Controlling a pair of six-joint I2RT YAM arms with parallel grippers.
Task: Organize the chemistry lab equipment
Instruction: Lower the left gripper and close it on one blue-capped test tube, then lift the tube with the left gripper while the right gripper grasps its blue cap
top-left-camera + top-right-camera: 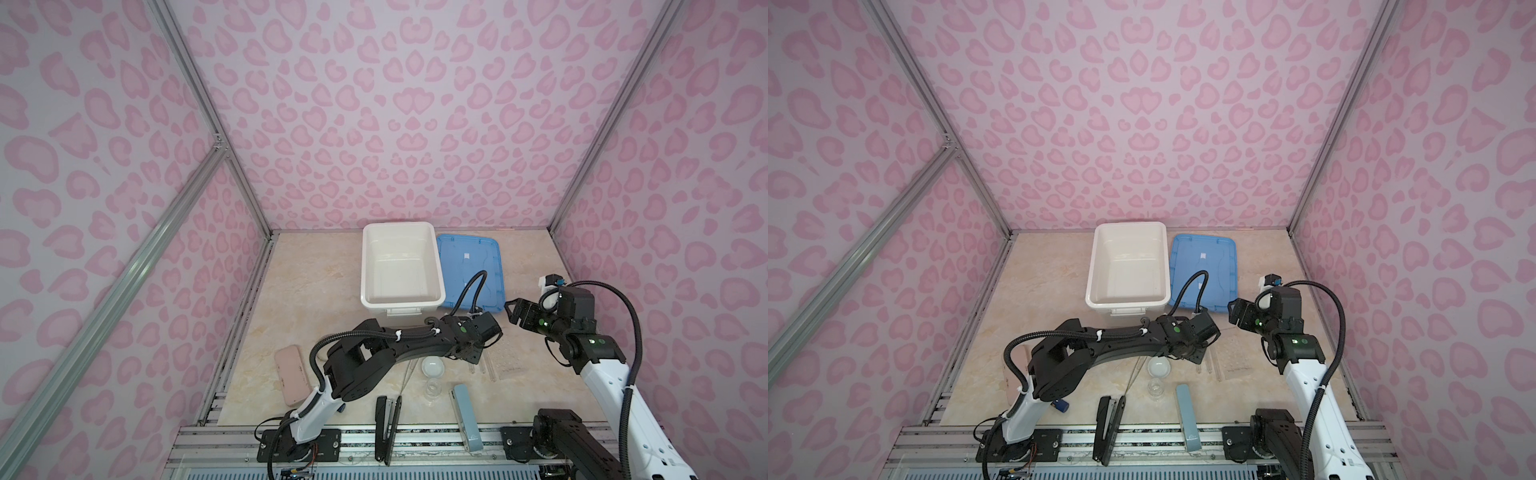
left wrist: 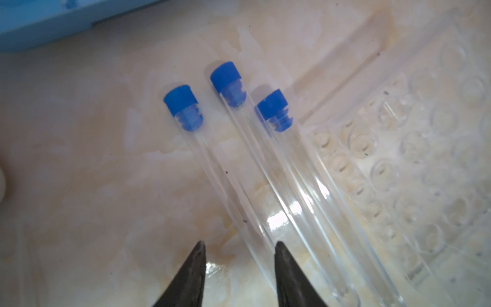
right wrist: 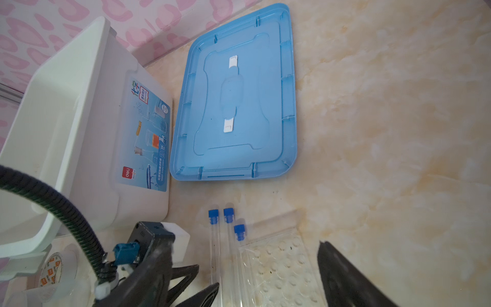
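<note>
Tubes [image 2: 288,191]: three, clear, each closed by one blue cap [image 2: 225,72]. They lie flat on the table [image 2: 79,159] side by side, with the caps pointing toward the blue lid [image 1: 486,257]. Rack [image 2: 414,164]: one, clear, flat on the table, its edge just beside the nearest tube.

My left gripper [image 2: 239,247] sits low over the tube farthest from the rack [image 2: 212,170]. My two fingertips [image 2: 198,255] stand apart on either side of it and are not clamped. I cannot tell whether one touches the glass. My right gripper [image 1: 512,311] hangs spread and empty near the lid's corner.

Further out, in both top views:
- one white dish [image 1: 432,366]
- one small beaker [image 1: 432,388]
- one black stapler [image 1: 387,428]
- one pale-blue stapler [image 1: 465,415]
- one white bin [image 1: 368,266], just beside the lid

Bare table lies between the caps and the lid's edge, and on the side of the tubes away from the rack.
</note>
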